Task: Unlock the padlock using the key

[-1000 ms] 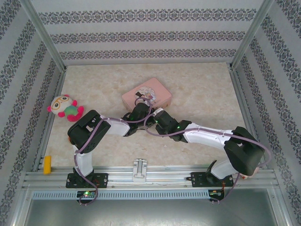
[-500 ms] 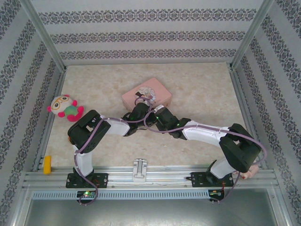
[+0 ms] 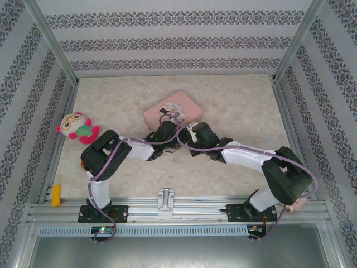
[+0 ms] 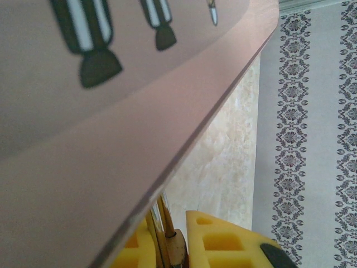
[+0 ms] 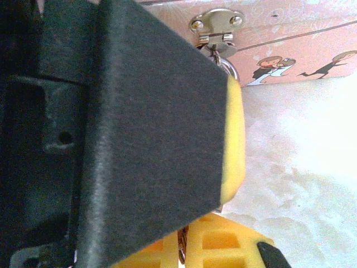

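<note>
Overhead; wrist cameras close on tin

Arms bent inward; left pincer and right pincer closed, side by side.

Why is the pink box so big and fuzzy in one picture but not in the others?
Left wrist view: the pink tin sits very close to the lens, so it blurs while the wallpaper stays sharper. Right wrist view: a black finger looms dark and soft, the silver clasp is crisp, the tabletop glares white. Top external view: even light, everything sharp.
</note>
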Controlling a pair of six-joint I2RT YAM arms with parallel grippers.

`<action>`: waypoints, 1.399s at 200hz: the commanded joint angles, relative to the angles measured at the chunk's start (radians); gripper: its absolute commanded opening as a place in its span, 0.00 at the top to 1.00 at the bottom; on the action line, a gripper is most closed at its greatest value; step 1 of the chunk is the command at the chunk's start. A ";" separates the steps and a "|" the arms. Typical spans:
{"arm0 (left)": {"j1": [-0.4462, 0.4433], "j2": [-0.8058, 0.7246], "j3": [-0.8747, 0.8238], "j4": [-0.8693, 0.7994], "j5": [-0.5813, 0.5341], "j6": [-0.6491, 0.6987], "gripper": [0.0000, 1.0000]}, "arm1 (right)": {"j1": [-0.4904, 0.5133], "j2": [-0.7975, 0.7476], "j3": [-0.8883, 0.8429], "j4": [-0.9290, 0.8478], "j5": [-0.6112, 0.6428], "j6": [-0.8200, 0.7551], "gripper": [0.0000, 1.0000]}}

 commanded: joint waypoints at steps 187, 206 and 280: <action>-0.012 0.011 -0.007 0.033 0.175 -0.125 0.98 | -0.318 0.023 -0.112 0.431 -0.644 0.409 1.00; -0.011 0.011 -0.013 0.039 0.173 -0.128 0.98 | -0.356 0.062 -0.124 0.531 -0.715 0.500 1.00; -0.011 0.010 -0.025 0.053 0.172 -0.133 0.97 | -0.424 0.227 -0.191 1.007 -0.846 0.873 1.00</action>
